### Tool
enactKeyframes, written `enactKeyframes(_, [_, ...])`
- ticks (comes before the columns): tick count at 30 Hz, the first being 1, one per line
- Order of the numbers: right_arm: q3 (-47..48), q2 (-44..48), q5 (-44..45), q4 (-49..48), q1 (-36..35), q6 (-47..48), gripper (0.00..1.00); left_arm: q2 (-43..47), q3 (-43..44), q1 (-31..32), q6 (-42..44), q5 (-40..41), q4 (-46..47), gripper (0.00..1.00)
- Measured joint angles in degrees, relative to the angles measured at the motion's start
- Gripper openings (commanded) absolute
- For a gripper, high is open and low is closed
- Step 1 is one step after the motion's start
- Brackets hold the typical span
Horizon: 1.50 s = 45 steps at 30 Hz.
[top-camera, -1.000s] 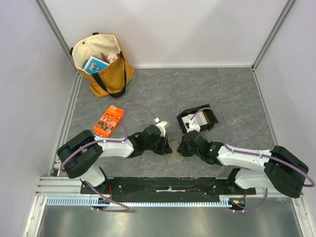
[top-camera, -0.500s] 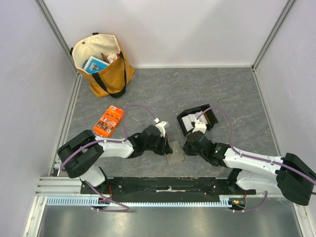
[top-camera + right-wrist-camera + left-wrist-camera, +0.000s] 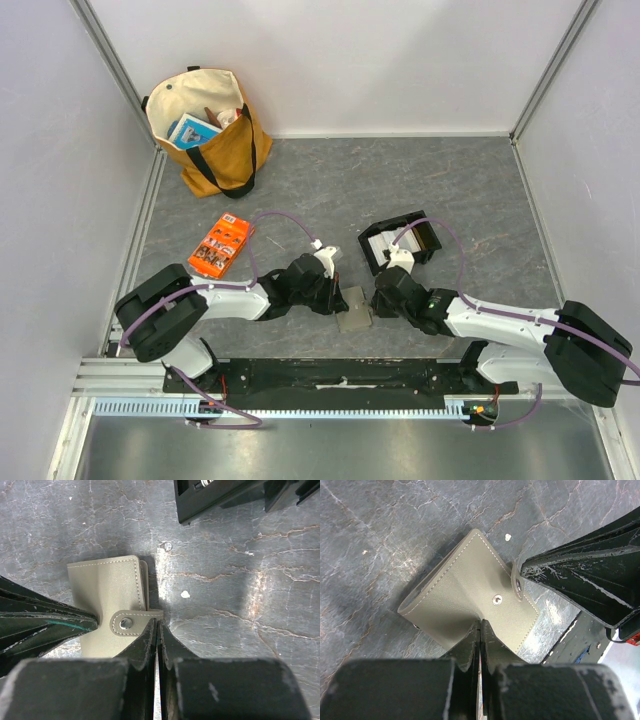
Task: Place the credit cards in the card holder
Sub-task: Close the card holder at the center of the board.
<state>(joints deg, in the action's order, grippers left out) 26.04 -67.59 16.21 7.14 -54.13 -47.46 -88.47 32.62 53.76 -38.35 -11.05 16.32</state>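
Observation:
The olive-grey card holder [image 3: 353, 308] lies flat on the table between both grippers, folded, its snap strap [image 3: 126, 623] open and sticking up at the edge. My left gripper [image 3: 480, 623] is shut, its tips pressed onto the holder [image 3: 465, 592] below the snap stud [image 3: 496, 599]. My right gripper [image 3: 157, 622] is shut too, its tips at the strap's end by the holder's [image 3: 107, 592] edge. The credit cards [image 3: 384, 243] show as a pale stack in the black tray [image 3: 412, 232] just beyond the right gripper.
An orange printed packet [image 3: 219, 247] lies left of the arms. A tan tote bag [image 3: 208, 130] with items inside stands at the back left. The tray's corner [image 3: 210, 502] sits close above my right gripper. Walls enclose the table on three sides.
The right arm swung out to the right and came partly back, its gripper now a little right of where it was. The card holder shifted slightly. The left arm has stayed put.

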Motion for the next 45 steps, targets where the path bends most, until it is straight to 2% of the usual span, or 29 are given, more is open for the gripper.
enactKeyframes(23, [0.02,-2.14,-4.31,-3.89,0.04,0.28,0.05,0.02,0.76,0.00,0.04,0.00,-1.68,0.02])
enactKeyframes(45, [0.61,-1.88,-4.59,-4.11,0.26,1.25,0.05,0.00,1.18,0.00,0.07,0.00,-2.58,0.02])
